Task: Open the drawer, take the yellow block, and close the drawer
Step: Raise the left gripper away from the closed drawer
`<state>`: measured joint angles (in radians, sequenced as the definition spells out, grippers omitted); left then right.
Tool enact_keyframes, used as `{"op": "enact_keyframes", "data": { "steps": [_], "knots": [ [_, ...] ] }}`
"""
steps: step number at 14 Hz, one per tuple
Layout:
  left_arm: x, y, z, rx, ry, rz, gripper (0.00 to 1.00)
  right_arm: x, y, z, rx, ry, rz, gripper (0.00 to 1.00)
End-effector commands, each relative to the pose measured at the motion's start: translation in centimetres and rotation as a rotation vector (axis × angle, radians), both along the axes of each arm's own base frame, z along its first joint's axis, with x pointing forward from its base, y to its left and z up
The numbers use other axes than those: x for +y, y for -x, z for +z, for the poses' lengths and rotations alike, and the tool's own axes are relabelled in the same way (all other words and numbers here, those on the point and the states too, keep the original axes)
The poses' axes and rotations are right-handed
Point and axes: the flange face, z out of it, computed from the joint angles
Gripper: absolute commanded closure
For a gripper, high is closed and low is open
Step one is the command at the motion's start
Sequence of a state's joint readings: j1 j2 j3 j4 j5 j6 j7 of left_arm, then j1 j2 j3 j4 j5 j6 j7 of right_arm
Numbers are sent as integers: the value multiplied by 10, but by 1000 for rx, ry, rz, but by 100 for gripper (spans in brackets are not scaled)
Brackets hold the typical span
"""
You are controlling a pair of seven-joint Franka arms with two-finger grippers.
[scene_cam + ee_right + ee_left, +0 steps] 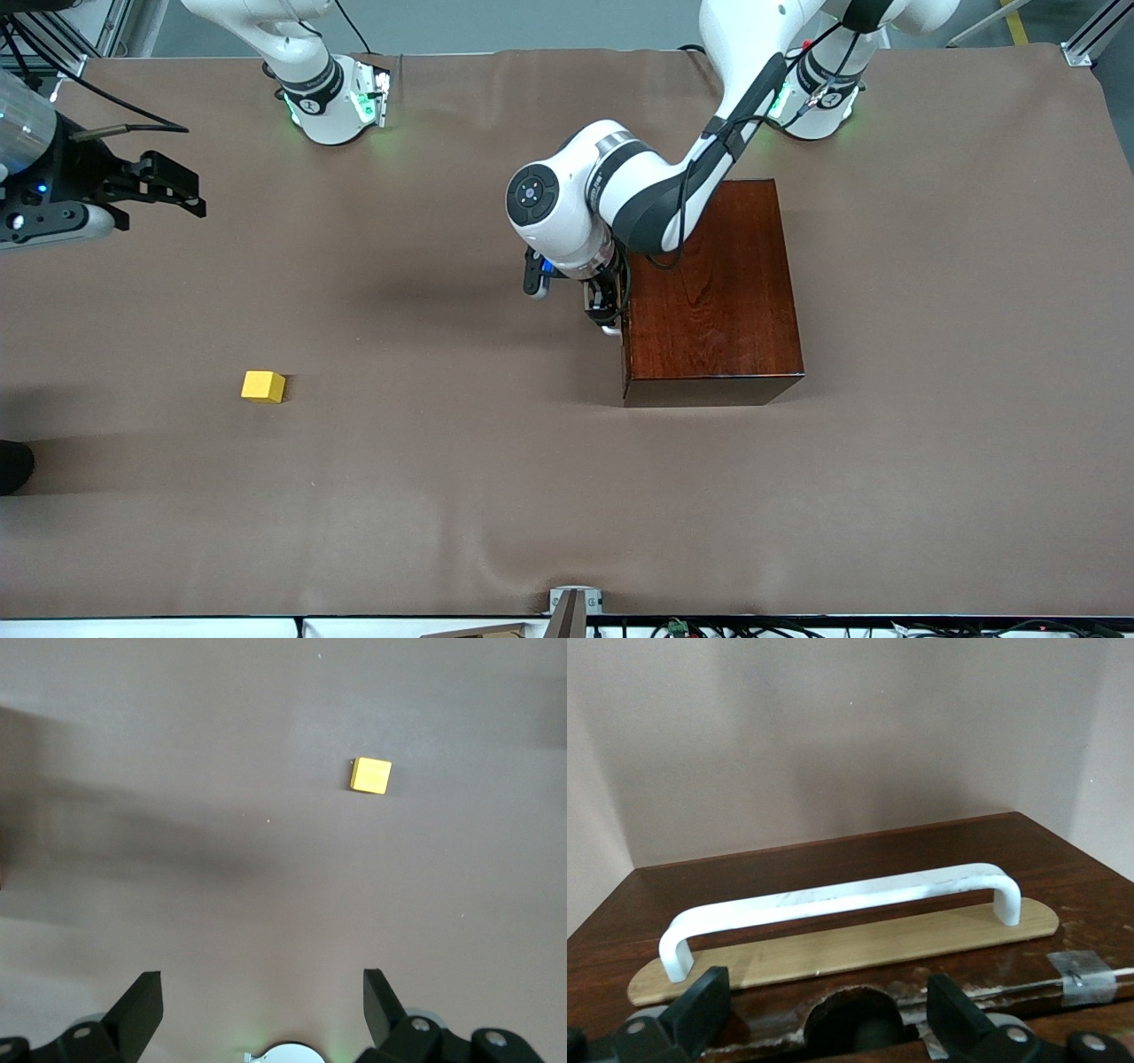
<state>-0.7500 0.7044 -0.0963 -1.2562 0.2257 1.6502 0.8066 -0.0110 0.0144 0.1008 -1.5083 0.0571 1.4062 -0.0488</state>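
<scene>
Front view: the dark mahogany box (713,292) is seen on the brown desk (443,496), toward the left arm's end. The drawer (625,354) appears pushed in, its front flush with the box on the side that faces the right arm's end; that face is seen edge-on, so this is hedged. The left claw (605,310) is held low against the drawer front, by the white handle (610,330), of which only a sliver is visible. The yellow block (263,386) is found on the bare desk, well apart from the box, toward the right arm's end and nearer to the camera than the box. The right claw (173,190) is held up in the air over the desk at the right arm's end; that arm waits.

Left wrist view: the white loop handle (842,899) is seen on its pale backing plate (850,948) on the glossy front. The left claw's fingers (700,1014) are spread wide, released, with nothing gripped and the handle not between them.

Right wrist view: the right claw's fingers (142,1005) are spread wide and empty. The yellow block (369,776) is seen below on the desk, untouched.
</scene>
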Motion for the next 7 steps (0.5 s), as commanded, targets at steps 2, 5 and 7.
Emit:
{"op": "enact_keyframes", "data": {
  "steps": [2, 5, 7],
  "knots": [
    [9, 7, -17, 22, -79, 44, 0, -4, 0, -7, 16, 2, -22, 0],
    [-10, 8, -5, -50, 10, 82, 0, -14, 0, -13, 16, 7, -78, 0],
    [-25, 15, 4, -92, 54, 155, 0, -14, 0, -13, 18, 15, -138, 0]
  ]
}}
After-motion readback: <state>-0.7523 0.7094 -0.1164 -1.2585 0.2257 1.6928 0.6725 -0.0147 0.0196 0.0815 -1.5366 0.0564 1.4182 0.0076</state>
